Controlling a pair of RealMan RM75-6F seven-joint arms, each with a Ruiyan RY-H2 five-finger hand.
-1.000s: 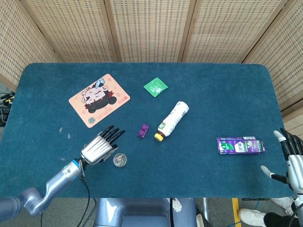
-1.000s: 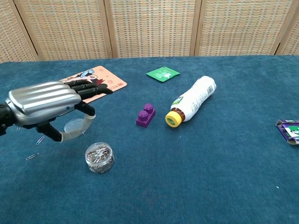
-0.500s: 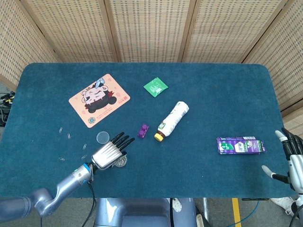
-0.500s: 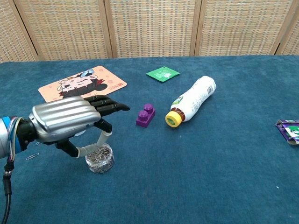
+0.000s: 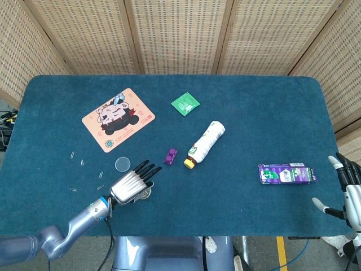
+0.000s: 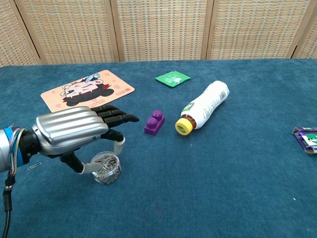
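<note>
Halfway at best: left hand (image 6: 74, 136) hovers spread right over the open clip jar (image 6: 106, 168), thumb touching its rim but nothing gripped, clear lid (image 5: 122, 164) lying off beside it, loose paperclips (image 5: 76, 157) not collected.

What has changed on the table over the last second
The left hand let go of the clear lid, now lying on the table, and moved right over the jar of paper clips. Its fingertips sit at the jar. Brick, bottle, packet, carton and right hand stayed put.
</note>
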